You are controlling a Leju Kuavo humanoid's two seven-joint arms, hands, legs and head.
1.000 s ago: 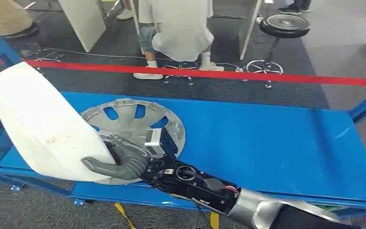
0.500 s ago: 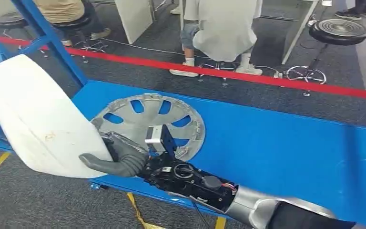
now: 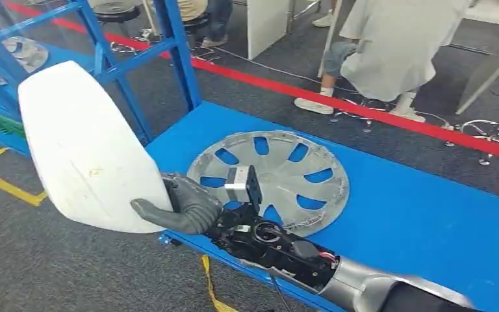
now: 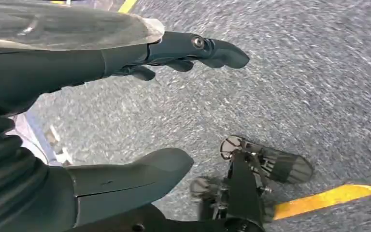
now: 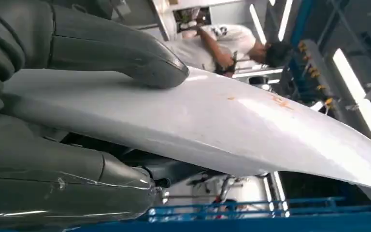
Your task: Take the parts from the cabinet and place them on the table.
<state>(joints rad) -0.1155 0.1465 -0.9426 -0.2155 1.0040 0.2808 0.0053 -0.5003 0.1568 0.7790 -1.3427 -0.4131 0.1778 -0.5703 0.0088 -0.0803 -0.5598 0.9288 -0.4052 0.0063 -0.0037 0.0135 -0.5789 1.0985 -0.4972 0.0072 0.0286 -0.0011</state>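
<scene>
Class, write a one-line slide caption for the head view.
Right hand holds a white panel beside the blue table, where a silver wheel cover lies flat.

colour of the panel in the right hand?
White panel, with small orange-brown specks; the right hand holds it. Clearest in the right wrist view.

Glossy white panel (image 3: 84, 149), probably plastic; metallic hubcap (image 3: 299, 169)

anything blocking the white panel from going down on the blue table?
Partly. The right hand holds the white panel off the table's near left corner, and the silver wheel cover already lies flat right beside it on the blue table. The bare table surface lies beyond the cover, to its right.
</scene>
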